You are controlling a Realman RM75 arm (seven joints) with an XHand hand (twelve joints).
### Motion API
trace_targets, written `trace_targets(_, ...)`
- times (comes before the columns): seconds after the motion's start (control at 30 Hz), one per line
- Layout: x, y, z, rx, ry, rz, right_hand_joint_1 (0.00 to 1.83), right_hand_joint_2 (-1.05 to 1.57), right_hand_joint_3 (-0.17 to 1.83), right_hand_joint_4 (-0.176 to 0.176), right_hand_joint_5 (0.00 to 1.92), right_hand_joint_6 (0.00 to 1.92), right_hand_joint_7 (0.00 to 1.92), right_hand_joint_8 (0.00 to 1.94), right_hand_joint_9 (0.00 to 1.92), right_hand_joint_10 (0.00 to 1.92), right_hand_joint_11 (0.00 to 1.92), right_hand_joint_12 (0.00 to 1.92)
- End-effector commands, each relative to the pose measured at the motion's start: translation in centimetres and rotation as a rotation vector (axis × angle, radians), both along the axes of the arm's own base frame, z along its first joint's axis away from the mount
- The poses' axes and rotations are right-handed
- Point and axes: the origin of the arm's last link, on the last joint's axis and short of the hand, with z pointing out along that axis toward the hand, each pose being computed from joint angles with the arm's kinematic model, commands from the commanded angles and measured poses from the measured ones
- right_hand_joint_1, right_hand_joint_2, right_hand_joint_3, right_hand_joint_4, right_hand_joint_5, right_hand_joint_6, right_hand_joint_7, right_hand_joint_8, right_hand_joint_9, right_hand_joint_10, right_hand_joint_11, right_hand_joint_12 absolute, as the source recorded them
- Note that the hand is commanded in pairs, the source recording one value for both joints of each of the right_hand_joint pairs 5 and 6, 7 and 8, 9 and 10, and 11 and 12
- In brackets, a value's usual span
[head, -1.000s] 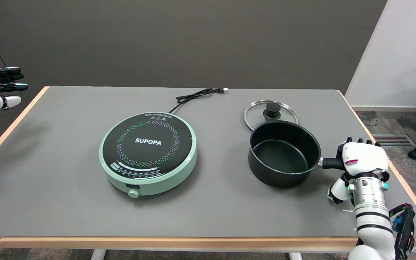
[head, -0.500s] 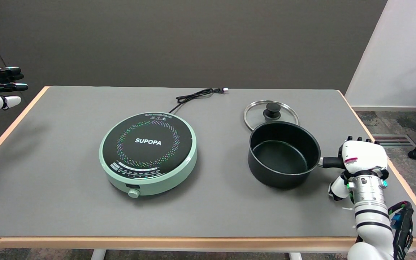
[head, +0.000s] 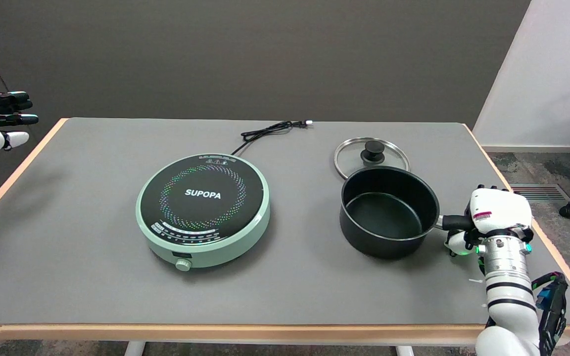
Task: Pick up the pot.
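The right hand [head: 494,217] sat at the table's right edge, its white back turned up toward the camera and the arm [head: 507,291] rising to it from the lower right corner in a steep, nearly upright line. The hand lay over the outer end of the pot's black handle [head: 455,223], which ran into it from the left and vanished beneath the palm. The fingers [head: 488,188] curled over the far side of the handle, only their dark tips showing above the knuckles, and the thumb [head: 455,242] was tucked in just under the handle on the near side. The hand was thus wrapped around the handle, though how firmly it pressed could not be told from above.

The pot [head: 389,210], black and uncovered, stood on the grey table [head: 92,277] right of centre, its base on the mat. Its glass lid [head: 371,154] lay flat just behind it, knob upward, the pot's far rim overlapping the lid's near edge in the view. Well apart to the left sat a round green induction cooker [head: 203,208], its black cord [head: 270,131] trailing toward the table's far edge.
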Motion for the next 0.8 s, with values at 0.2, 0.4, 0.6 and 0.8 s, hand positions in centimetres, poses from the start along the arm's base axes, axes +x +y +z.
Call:
trace_targets(0.2, -0.09, -0.21, -0.03, -0.027, -0.010, 0.014, 1.18, 0.07, 1.14, -0.066, 1.79, 1.79, 1.79, 1.79, 1.79, 1.79, 1.79, 1.79)
trace_targets(0.4, -0.11, -0.37, -0.01, -0.029, -0.021, 0.023, 1.16, 0.52, 0.77, -0.059, 1.79, 1.79, 1.79, 1.79, 1.79, 1.79, 1.79, 1.79)
trace_targets(0.6, -0.19, -0.15, 0.12, -0.042, -0.035, 0.037, 0.95, 0.84, 0.81, -0.068, 1.80, 1.80, 1.80, 1.80, 1.80, 1.80, 1.80, 1.80)
trace_targets(0.8, -0.30, 0.06, 0.01, -0.045, -0.032, 0.038, 0.75, 1.09, 0.63, -0.057, 1.81, 1.81, 1.81, 1.81, 1.81, 1.81, 1.81, 1.81)
